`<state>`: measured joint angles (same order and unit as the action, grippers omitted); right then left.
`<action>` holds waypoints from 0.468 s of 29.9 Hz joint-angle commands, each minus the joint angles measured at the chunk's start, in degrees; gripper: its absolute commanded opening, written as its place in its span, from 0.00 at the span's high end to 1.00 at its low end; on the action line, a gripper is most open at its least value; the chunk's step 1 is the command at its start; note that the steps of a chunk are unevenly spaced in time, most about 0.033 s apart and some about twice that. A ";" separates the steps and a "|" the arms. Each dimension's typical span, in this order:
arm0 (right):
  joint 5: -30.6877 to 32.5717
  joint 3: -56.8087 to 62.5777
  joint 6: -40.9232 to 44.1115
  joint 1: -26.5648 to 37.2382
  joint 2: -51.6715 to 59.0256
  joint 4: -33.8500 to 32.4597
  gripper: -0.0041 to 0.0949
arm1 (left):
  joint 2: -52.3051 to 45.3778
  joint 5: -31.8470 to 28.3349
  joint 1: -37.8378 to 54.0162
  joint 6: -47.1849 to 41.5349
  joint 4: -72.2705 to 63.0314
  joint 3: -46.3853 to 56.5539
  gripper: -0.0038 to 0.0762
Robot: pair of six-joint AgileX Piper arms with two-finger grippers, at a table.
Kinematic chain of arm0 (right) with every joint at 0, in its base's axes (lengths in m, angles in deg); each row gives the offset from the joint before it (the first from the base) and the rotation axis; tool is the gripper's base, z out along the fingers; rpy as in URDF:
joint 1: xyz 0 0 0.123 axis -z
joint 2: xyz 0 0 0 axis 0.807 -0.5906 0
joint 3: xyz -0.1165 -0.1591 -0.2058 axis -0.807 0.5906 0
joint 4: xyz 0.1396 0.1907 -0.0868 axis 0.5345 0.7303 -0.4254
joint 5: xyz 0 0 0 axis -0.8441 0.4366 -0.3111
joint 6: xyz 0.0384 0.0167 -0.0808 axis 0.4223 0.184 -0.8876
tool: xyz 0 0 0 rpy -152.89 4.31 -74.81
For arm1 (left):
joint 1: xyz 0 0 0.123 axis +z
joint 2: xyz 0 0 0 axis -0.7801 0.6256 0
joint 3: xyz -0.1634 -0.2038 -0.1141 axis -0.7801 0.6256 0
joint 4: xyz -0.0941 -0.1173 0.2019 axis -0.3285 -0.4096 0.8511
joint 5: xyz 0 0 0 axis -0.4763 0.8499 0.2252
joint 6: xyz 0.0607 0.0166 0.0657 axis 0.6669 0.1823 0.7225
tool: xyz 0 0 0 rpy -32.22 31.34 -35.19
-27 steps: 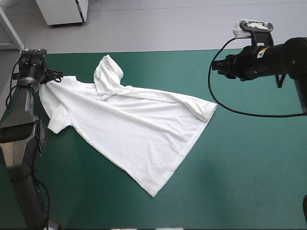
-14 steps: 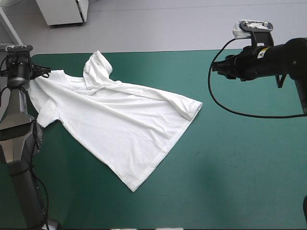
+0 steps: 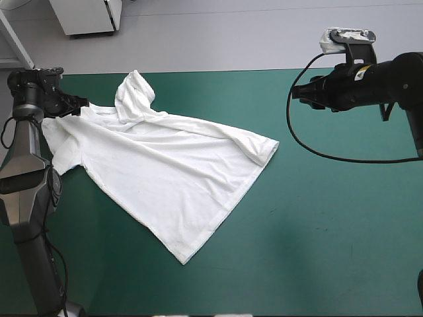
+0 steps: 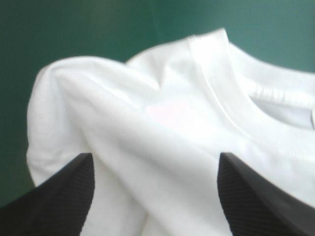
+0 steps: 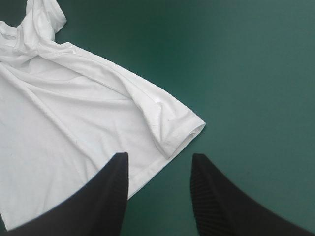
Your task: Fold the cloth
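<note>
T-shirt (image 3: 165, 172): white, skewed across the left half of the high view, on the teal-green cover (image 3: 330, 231). Mostly flat but not squared. One corner points to lower centre of frame. A hem corner reaches mid-frame with a raised crease running to it. A hump (image 3: 135, 92) of cloth stands up at upper left, near the table's far edge.

Left gripper (image 3: 76, 104): upper left of frame, at the shirt's edge. Wrist view shows its black fingers (image 4: 59, 196) wide apart, released. Cloth and collar (image 4: 231, 93) lie between and ahead of them, nothing pinched.

Right gripper (image 3: 299, 92): upper right of frame, raised, well apart from the shirt. Fingers apart, grasping nothing, bare cover between them, the hem corner ahead.

Progress, as judged: early. No fold made. Laying out looks partly done; hump and crease want smoothing, and every fold is left to do.

Hard to make out:
- whether the left fingers touch the cloth or hover over it
- what the hump is, a sleeve or bunched shoulder
- the shirt's edge at frame left, partly behind the left arm
- which face of the shirt is up
</note>
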<state>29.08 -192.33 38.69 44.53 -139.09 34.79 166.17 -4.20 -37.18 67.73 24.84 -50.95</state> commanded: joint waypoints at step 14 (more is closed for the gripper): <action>-0.06 -1.55 -0.56 0.28 2.41 0.12 0.56 | -23.03 6.72 -11.84 -1.09 -1.79 2.63 0.38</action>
<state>29.08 -192.33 38.64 44.53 -139.09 34.79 150.54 0.40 -45.47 67.34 20.78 -49.91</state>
